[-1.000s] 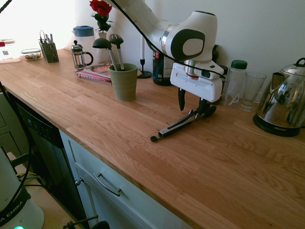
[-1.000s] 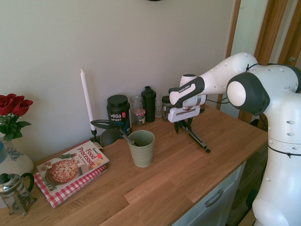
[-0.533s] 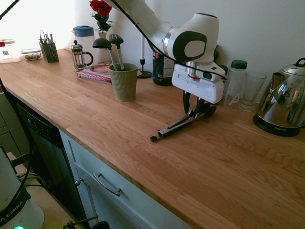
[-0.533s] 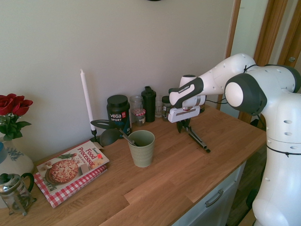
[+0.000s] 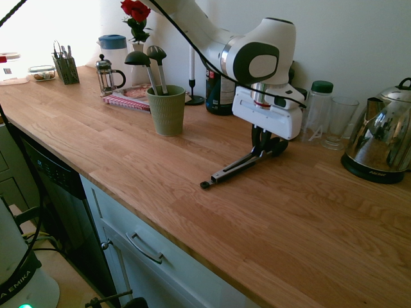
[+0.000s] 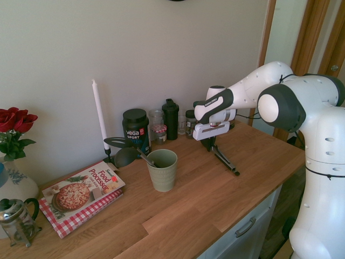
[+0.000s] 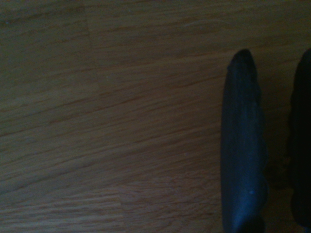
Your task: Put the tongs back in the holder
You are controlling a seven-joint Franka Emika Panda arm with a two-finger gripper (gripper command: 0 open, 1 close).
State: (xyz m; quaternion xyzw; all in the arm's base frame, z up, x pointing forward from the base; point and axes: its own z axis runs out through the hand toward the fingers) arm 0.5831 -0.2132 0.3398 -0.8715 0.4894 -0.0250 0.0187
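Between the claw's fingers (image 5: 255, 138) — tongs (image 5: 234, 168)

Holder (image 5: 167, 111) sage grn, ribbed; roses (image 6: 16, 119) red; cloth (image 6: 81, 216) red/wht check; jug lid (image 5: 112, 42) blue.

As first exterior view shows: between gripper (image 5: 261, 145) and holder (image 5: 167, 115), worktop (image 5: 192, 151) gives open passage. Near side of holder is also free. Two ladles (image 5: 154, 69) rise above holder rim, leaning to left, so low passage over rim is blocked there. On far side stand black tub (image 5: 219, 93) and candlestick (image 5: 194, 95). To right, clear bottle (image 5: 316, 112), glass (image 5: 340, 122) and kettle (image 5: 380, 131) limit room.
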